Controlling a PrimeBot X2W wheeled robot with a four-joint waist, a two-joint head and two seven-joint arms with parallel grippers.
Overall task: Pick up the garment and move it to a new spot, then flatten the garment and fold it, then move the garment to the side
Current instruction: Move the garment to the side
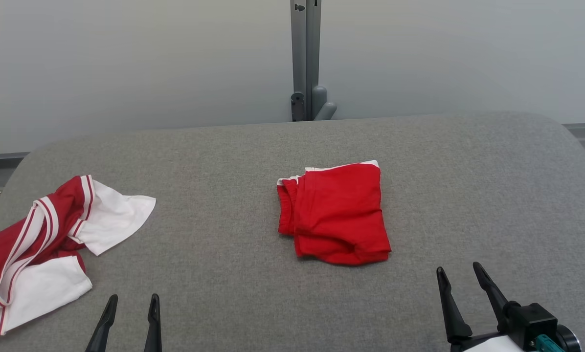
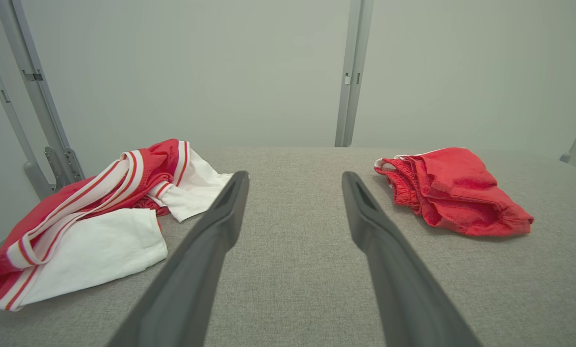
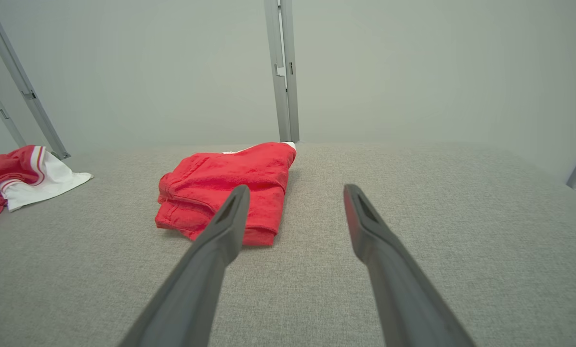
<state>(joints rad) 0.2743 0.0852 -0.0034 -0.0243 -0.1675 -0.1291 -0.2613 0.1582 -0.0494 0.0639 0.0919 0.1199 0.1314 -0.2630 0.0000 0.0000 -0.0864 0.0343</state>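
Observation:
A red garment (image 1: 336,215) with white trim lies folded into a compact square in the middle of the grey padded table (image 1: 468,186); it also shows in the left wrist view (image 2: 454,190) and the right wrist view (image 3: 225,188). My left gripper (image 1: 133,296) (image 2: 295,174) is open and empty near the front edge, well left of the garment. My right gripper (image 1: 458,267) (image 3: 296,188) is open and empty too, just in front and to the right of the garment, apart from it.
A crumpled red-and-white striped garment (image 1: 43,244) (image 2: 90,217) (image 3: 23,173) lies at the table's left edge. A grey metal post (image 1: 305,58) rises behind the table against a pale wall. Bare grey surface spreads to the right of the folded garment.

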